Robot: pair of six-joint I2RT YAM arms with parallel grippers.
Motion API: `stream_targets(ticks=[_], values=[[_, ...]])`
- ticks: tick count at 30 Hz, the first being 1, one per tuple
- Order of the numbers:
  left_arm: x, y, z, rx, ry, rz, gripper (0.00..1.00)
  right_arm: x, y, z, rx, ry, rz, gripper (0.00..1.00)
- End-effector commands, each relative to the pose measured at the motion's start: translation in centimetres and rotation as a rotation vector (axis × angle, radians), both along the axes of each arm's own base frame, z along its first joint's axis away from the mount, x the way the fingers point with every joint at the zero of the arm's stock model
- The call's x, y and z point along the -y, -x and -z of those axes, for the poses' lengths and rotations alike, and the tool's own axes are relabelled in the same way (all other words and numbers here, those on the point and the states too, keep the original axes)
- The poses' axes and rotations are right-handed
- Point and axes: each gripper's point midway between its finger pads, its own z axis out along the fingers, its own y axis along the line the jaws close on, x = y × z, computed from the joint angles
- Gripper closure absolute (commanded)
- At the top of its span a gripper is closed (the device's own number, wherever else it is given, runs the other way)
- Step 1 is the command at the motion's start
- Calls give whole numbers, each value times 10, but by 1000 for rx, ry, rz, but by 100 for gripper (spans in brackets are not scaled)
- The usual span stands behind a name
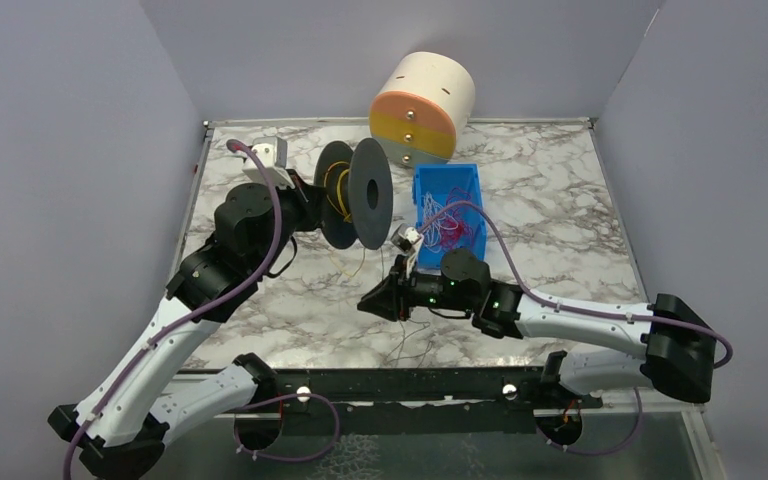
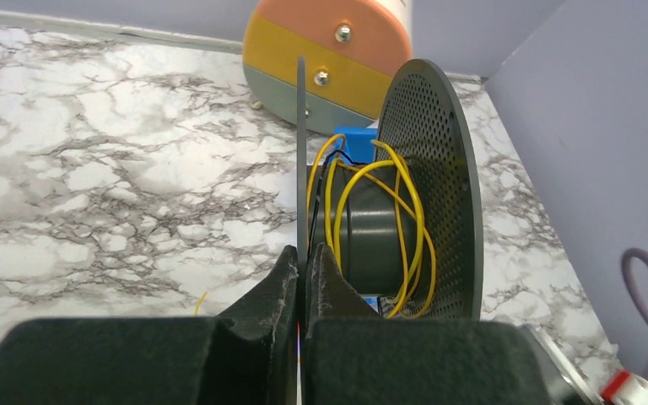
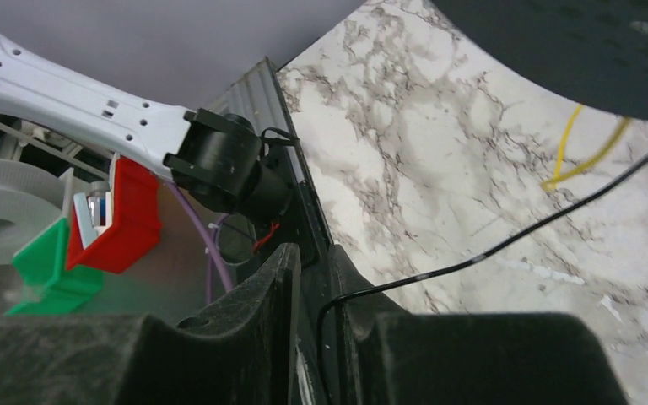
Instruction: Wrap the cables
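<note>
Left pincer: your left pincer (image 2: 302, 268) is closed tight on the thin rim of the spool's near flange. The flange edge stands upright between the two pads.
Spool: the black spool (image 1: 357, 195) is held up in the air with its two discs on edge, left of centre. It is held well off the marble.
Yellow cable: the yellow cable (image 2: 413, 219) lies in a few loose loops around the spool's dark hub, between the flanges. From the right wrist view you see a yellow strand hanging in the air below the spool's disc.
Right pincer: your right pincer (image 3: 316, 263) is held well above the tabletop in front of the spool. Its fingers are drawn together on a thin wire.
Dark cable: the dark cable (image 3: 506, 243) comes out from between those fingers and runs in a nearly straight line through the air toward the spool.
Blue bin: the blue bin (image 1: 460, 178) stands just right of the spool. It holds a tangle of cables (image 1: 445, 225) in red, purple and white.
Drum: a peach, yellow and grey drum (image 1: 422, 105) lies on its side at the back edge, behind the spool and the bin.
</note>
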Motion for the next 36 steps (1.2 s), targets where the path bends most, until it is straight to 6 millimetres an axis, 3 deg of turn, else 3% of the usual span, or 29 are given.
stream_targets(ticks=[1, 8, 16, 23, 36], values=[[-6, -15, -20, 72, 69, -93, 100, -13, 5, -6, 46, 70, 1, 78], [-16, -23, 12, 18, -39, -154, 100, -22, 13, -32, 83, 146, -41, 85], [-14, -21, 52, -59, -183, -107, 100, -19, 3, -63, 152, 279, -47, 91], [-8, -16, 77, -109, -276, -30, 100, -13, -21, -86, 266, 425, 0, 99], [8, -2, 103, -161, -367, 139, 100, 15, -84, -116, 621, 680, 163, 99]])
